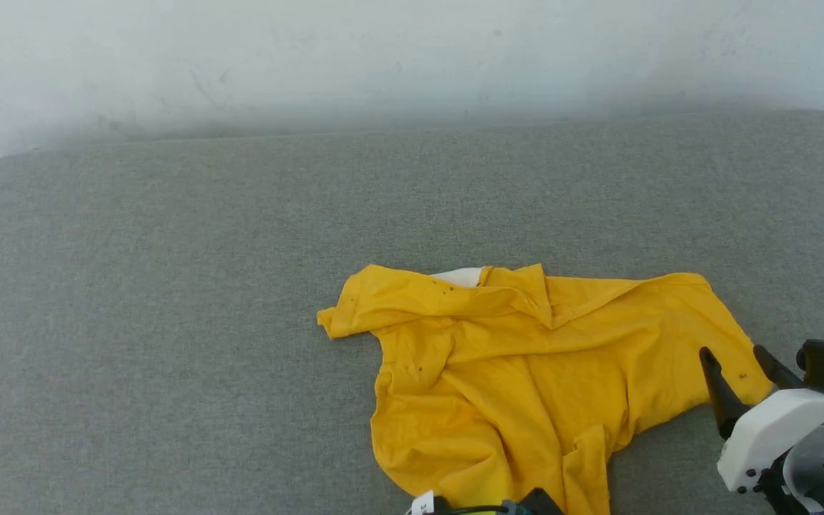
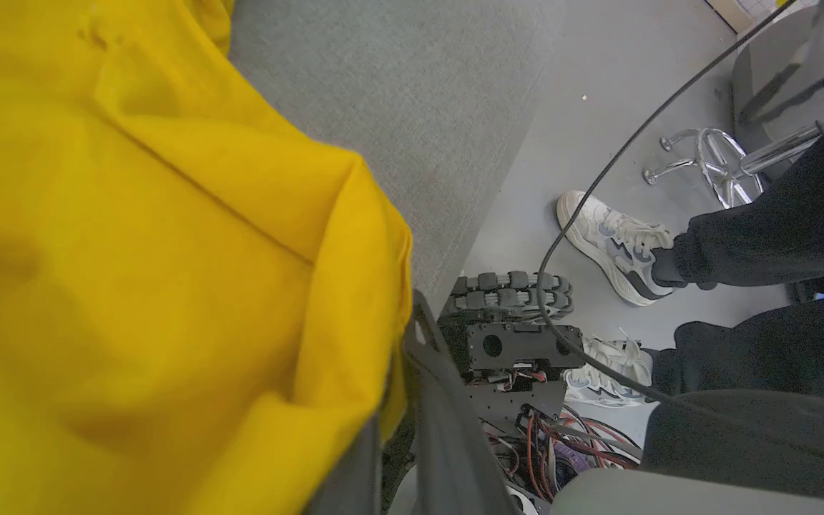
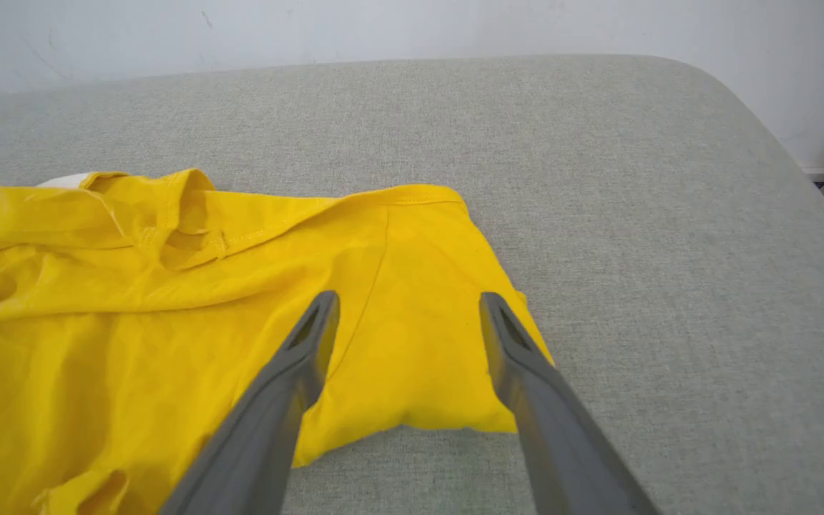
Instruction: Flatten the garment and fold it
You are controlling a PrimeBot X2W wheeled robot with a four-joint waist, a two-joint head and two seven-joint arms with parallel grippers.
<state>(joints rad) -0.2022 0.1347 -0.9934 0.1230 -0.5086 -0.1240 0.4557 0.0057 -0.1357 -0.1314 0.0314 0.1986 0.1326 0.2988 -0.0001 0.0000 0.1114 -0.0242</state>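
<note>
Fingers of my left gripper (image 2: 392, 408) are pinching the near edge of the garment (image 1: 526, 372), crumpled on the grey pad (image 1: 169, 286), right gripper (image 3: 408, 307) hovering spread over its corner; I'm judging flattening underway, matching right pinch needed next

No legible text or labels anywhere.

The garment (image 1: 526, 372) runs off the head view's bottom edge. In the left wrist view, its cloth hides one finger of the left gripper (image 2: 399, 372).
</note>
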